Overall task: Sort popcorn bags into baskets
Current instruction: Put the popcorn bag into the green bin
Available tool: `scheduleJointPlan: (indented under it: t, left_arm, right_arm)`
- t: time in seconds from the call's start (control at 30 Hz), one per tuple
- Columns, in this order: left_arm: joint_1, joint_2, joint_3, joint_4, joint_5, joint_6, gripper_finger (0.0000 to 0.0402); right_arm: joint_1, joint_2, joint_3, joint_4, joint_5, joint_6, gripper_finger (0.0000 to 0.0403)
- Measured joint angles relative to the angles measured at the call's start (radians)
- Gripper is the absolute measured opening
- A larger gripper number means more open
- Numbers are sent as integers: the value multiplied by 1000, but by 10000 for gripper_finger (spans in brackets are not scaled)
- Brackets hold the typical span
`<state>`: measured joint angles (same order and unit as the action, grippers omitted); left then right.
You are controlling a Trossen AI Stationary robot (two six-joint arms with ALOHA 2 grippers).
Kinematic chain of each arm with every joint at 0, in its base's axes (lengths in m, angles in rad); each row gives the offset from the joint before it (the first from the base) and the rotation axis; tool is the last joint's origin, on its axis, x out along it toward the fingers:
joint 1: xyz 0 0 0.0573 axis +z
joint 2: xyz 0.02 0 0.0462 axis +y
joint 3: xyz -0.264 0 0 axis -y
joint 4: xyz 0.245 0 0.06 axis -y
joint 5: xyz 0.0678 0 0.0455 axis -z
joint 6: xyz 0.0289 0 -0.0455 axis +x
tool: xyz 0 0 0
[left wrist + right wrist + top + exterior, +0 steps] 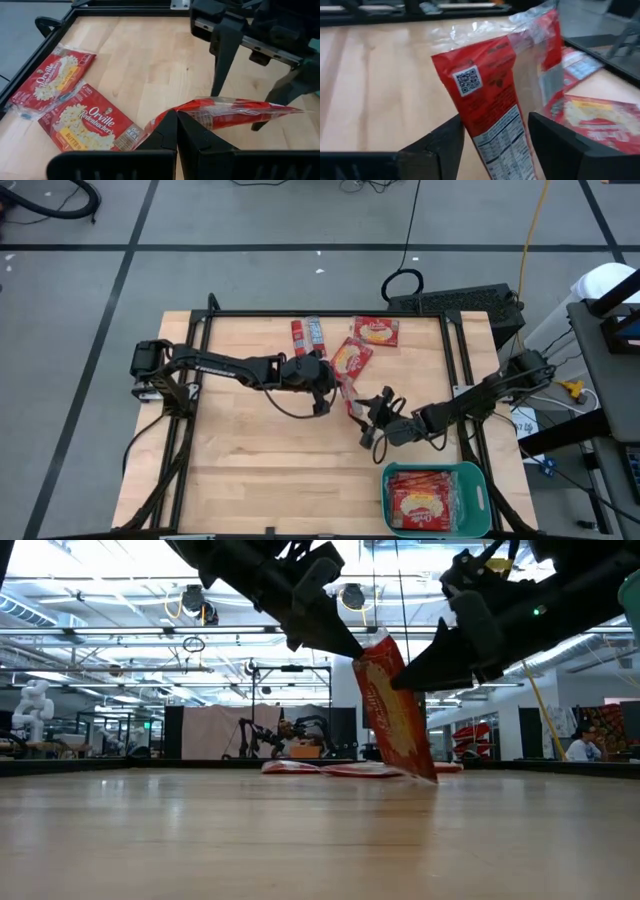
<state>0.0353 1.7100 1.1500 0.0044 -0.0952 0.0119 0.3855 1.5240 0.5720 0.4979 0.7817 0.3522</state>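
A red popcorn bag stands on edge over the middle of the table, with my left gripper shut on its upper end. My right gripper is open, with one finger on either side of the bag's lower half. Two more bags lie flat on the table behind it. A third packet lies flat farther left. The teal basket stands at the near right edge and holds several bags. My left gripper pinches the bag's clear sealed end between its two fingers, which slant down from the table's left. The bag hangs below them, tilted, its lower end down by the table; I cannot tell whether it rests there. I cannot tell whether my right gripper's fingers touch the bag.
A black metal frame runs round the wooden table. A dark case sits beyond the far right corner. Bare wood lies toward the near left.
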Motion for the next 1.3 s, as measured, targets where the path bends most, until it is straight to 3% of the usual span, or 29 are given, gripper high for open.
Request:
scheduleJointPlan:
  t: [0.17,0.43,0.63,0.77,1.0,1.13,1.3]
  left_arm:
    - [-2,0,0,0,17,-7,1]
    - [-20,0,0,-2,16,12,5]
    - [-39,-1,1,-23,16,59,10]
    - [-45,-1,2,-66,17,68,44]
    - [-45,-3,0,-95,-10,74,130]
    - [-67,-12,0,-1,-14,117,170]
    - [-100,-23,0,114,-12,217,212]
  right_arm:
    - [-4,3,0,10,89,25,166]
    - [-4,3,0,14,112,13,17]
    - [-1,-17,0,-8,103,-5,36]
    - [10,-81,0,-78,78,-6,19]
    - [-14,-250,1,-266,-132,143,19]
    - [-47,-327,1,-395,-276,216,18]
    - [-80,-383,1,-470,-371,229,15]
